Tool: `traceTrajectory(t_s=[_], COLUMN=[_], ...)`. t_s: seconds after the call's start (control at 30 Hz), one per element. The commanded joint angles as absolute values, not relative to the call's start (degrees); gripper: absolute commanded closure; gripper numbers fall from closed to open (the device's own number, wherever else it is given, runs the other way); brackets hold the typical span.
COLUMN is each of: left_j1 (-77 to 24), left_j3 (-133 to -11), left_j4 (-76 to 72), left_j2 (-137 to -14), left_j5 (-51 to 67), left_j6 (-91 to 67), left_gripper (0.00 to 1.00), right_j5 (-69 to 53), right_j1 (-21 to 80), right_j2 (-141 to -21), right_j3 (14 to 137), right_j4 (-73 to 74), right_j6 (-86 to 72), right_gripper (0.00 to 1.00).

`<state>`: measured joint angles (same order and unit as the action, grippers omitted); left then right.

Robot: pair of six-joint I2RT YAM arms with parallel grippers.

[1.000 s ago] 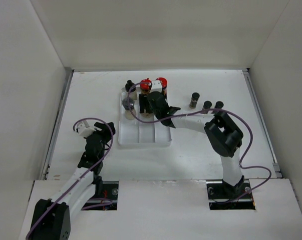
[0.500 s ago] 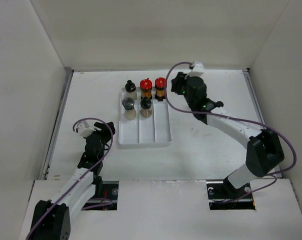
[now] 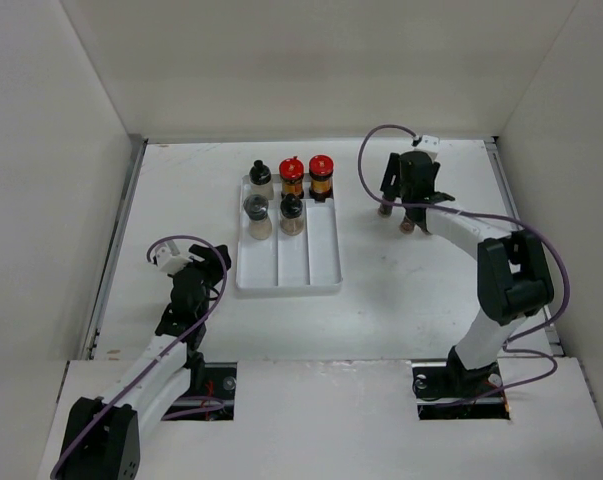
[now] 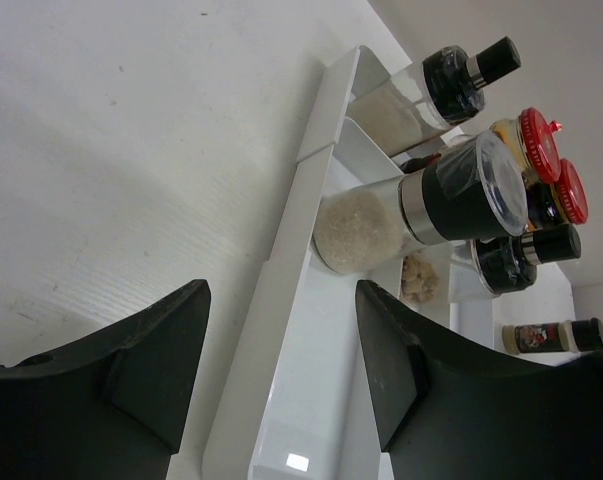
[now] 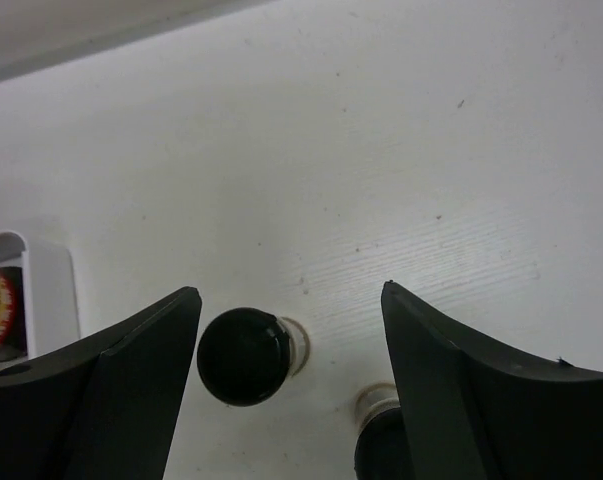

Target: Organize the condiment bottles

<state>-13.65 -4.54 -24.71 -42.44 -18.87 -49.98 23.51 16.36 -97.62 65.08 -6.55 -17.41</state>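
Five condiment bottles stand at the far end of the white tray (image 3: 286,270): two red-capped ones (image 3: 292,177) (image 3: 321,174), a black-capped pale one (image 3: 260,178), a grey-capped grinder (image 3: 256,215) and a black-capped one (image 3: 291,213). Three tiny dark bottles (image 3: 385,208) (image 3: 408,223) stand on the table right of the tray. My right gripper (image 3: 399,203) hovers over them, open and empty. In the right wrist view the gripper (image 5: 289,295) has one black cap (image 5: 243,355) between its jaws, and a second cap (image 5: 386,445) by the right finger. My left gripper (image 3: 196,270) is open and empty, left of the tray.
In the left wrist view, the left gripper (image 4: 281,295) faces the tray's near left rim (image 4: 281,260), with the grinder (image 4: 431,200) and the red caps (image 4: 541,140) beyond. White walls enclose the table. Purple cables loop over both arms.
My right arm has swung from the tray's bottles to the right and now hangs over the tiny dark bottles. My left arm has not moved.
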Motion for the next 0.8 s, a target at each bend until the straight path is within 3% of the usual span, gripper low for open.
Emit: traceTrajectory(t_s=[0.0,0.37,0.5,0.77], left_j1=[-14.0,-14.2,-14.3,-14.3], left_j3=[-5.2,-5.3,-5.5,-5.4], left_j4=[-27.7,-27.8,-27.8,-27.9], left_j2=[-42.0,-42.2,-43.4,-42.8], left_j5=[-19.4,-19.4,-18.8,-19.0], left_j6=[-49.2,-49.2,-49.4,-49.4], left_gripper=[0.42,0.42,0.42,0.42], right_j5=[23.3,23.5,23.6,24.2], right_j1=[16.7,19.5,19.8,20.7], right_j2=[-99.6,-102.8,-103.3,-104.2], right_j3=[69.4,70.3,70.8,70.2], right_j4=[-5.8,-5.5,-5.0,-3.1], right_j6=[-15.3,-14.2,-14.6,-16.9], right_gripper=[0.22,0.31,0.39,0.42])
